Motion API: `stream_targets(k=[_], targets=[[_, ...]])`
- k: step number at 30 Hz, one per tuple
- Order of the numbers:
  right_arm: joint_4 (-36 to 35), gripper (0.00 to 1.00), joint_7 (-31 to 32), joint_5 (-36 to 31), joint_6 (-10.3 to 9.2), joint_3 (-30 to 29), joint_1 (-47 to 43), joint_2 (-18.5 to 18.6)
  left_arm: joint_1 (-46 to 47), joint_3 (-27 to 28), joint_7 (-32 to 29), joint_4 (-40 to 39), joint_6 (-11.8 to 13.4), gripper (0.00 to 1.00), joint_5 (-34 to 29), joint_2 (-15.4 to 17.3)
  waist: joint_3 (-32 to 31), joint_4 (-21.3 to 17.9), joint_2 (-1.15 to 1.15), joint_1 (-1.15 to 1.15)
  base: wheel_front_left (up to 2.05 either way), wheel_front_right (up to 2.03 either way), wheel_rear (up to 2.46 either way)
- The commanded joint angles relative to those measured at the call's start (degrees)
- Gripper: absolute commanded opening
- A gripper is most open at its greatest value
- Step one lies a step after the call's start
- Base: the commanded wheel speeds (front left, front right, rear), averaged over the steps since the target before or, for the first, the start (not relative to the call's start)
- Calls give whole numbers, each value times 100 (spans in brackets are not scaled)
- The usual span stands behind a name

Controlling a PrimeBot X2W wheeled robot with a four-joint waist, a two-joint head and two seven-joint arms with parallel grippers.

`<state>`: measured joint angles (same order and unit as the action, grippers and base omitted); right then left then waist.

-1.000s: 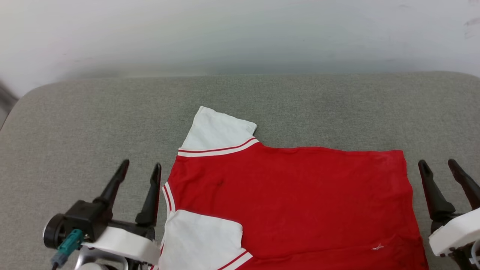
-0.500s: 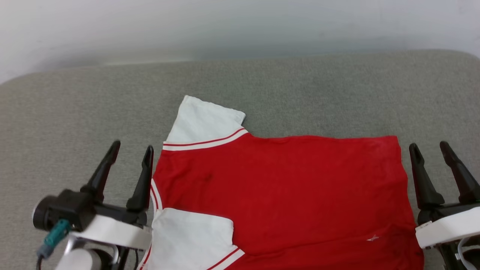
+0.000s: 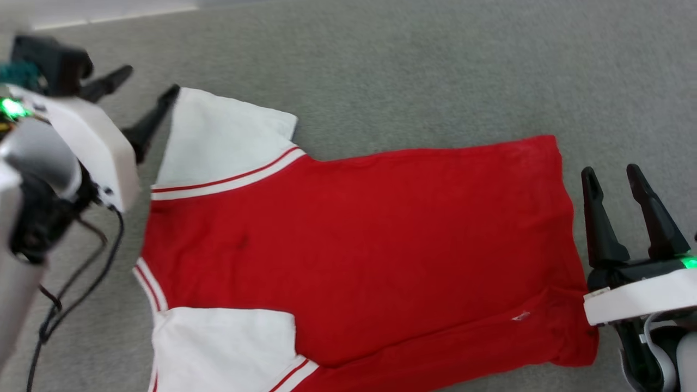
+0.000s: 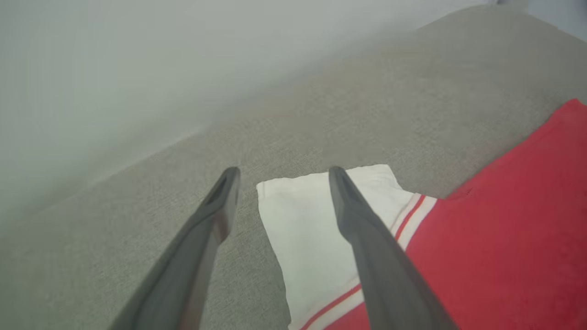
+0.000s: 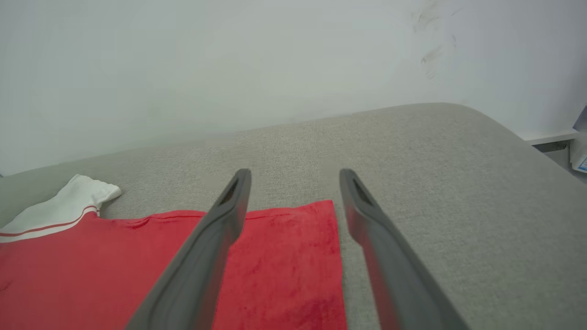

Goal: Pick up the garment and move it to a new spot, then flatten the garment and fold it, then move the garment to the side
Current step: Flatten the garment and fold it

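Count: you have one garment, two grippers, two white sleeves.

Nearest you, the first white short sleeve [image 3: 223, 348] lies flat at the lower edge of the head view, with red-and-white striped trim where it joins the body. The red jersey T-shirt [image 3: 354, 239] is spread plain side up on the grey woven fabric surface [image 3: 408, 71], collar end to your left and hem to your right. One small white mark [image 3: 521, 316] sits near the hem.

Your right gripper [image 3: 611, 170] stands just beside the hem edge with its two dark fingers spread wide, holding nothing. In the right wrist view one finger crosses the red cloth left of the hem's far corner and the other lies over bare grey fabric.

Further off, the second white sleeve [image 3: 218, 141] points away from you. Your left gripper [image 3: 148, 80] is at its outer corner, its fingers wide apart and empty, straddling that corner in the left wrist view. Whether they touch the cloth cannot be told.

Beyond: one pale wall [image 5: 229, 68].
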<state>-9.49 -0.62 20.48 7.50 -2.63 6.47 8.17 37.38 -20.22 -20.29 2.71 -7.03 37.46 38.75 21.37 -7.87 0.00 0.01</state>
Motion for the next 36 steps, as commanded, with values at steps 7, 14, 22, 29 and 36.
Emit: stream_targets(k=[7, 14, 22, 29, 36], targets=[[319, 100, -381, 54, -2, 244, 337, -180, 1320, -363, -2394, 464, -41, 100, 985, 699, 777, -711, 0, -1, 0, 0, 0], [632, 100, -642, 120, -2, 481, 478, -283, 2014, -474, -3774, 843, 21, 100, 1336, 1089, 1120, -1037, 0, -1, 0, 0, 0], [873, 100, -867, 189, -2, 644, 602, -346, 2090, -561, -4329, 1082, 334, 100, 1309, 1246, 1340, -1244, 0, -1, 0, 0, 0], [999, 100, -912, 164, -2, 671, 669, -322, 1801, -689, -4549, 1067, 415, 0, 1440, 1182, 1336, -1240, 0, -1, 0, 0, 0], [948, 100, -640, 148, -2, 569, 637, -159, 1910, -664, -3569, 1146, 233, 0, 1030, 1088, 1005, -1038, 0, -1, 0, 0, 0]])
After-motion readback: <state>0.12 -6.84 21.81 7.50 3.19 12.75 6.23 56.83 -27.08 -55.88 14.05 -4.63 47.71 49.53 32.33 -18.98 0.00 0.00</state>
